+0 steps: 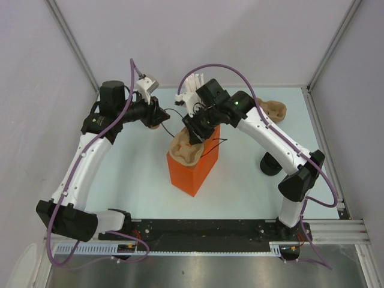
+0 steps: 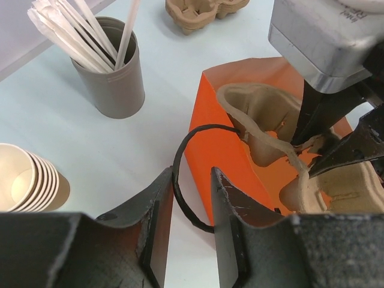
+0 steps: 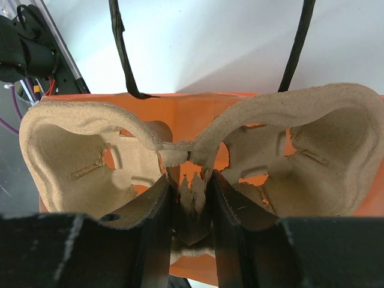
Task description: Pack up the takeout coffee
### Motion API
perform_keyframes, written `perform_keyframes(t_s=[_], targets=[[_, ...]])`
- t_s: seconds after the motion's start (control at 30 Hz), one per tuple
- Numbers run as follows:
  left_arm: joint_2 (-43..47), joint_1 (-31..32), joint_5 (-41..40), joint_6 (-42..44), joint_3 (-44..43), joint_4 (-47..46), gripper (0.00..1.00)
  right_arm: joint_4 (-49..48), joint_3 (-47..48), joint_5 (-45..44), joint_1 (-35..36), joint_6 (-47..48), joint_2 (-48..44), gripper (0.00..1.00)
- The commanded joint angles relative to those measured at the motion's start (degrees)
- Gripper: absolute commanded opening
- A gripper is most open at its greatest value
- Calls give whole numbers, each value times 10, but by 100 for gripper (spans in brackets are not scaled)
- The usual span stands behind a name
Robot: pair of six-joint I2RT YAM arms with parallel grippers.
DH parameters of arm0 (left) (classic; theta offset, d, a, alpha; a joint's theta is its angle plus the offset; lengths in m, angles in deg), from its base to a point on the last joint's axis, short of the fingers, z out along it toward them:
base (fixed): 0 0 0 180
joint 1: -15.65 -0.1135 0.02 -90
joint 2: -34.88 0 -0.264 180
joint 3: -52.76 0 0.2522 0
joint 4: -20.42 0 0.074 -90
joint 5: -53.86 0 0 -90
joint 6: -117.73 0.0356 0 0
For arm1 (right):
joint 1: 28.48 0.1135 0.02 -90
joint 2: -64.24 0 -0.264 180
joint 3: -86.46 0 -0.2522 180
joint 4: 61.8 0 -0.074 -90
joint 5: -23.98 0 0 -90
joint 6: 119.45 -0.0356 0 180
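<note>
- Middle of the table [image 1: 120, 180], an orange paper bag [image 1: 191, 174] stands upright with its mouth open, and a tan pulp cup carrier [image 1: 183, 151] sits in the top of it.
- Right gripper [image 3: 187, 180] comes down from the far right and is pinched shut on the carrier's centre ridge, between the two cup wells. Both wells look empty in the wrist view.
- Left gripper [image 2: 192, 180] sits just to the left of the bag, up near its top edge. Its jaws stand a little apart, not clamped on anything.
- One black cord handle [image 2: 180, 180] of the bag loops right across the gap between the left fingers. It looks close to one finger, but I honestly can't tell if it's touching.
- Far side of the table has a grey cup of white sticks [image 2: 114, 78], upright.
- Near left of that, beside the left arm, is a stack of nested brown cups [image 2: 30, 183].
- A second pulp carrier [image 1: 273, 111] lies on the table at the far right, well apart from the bag.
- The takeout coffee itself: I can't pick out a single small cup in any view, so I can't tell where it is. It isn't in either gripper or in the carrier wells.
</note>
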Motion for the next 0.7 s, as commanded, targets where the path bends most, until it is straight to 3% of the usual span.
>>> perform_keyframes(t_s=[0.0,0.4,0.67], targets=[[19,5,5,-1,5,-17,36,9,5,-8,1,8,3,33],[15,5,10,-2,6,-17,27,10,-3,2,1,7,-3,33],[20,5,18,-1,11,-16,13,5,-17,1,1,8,-5,33]])
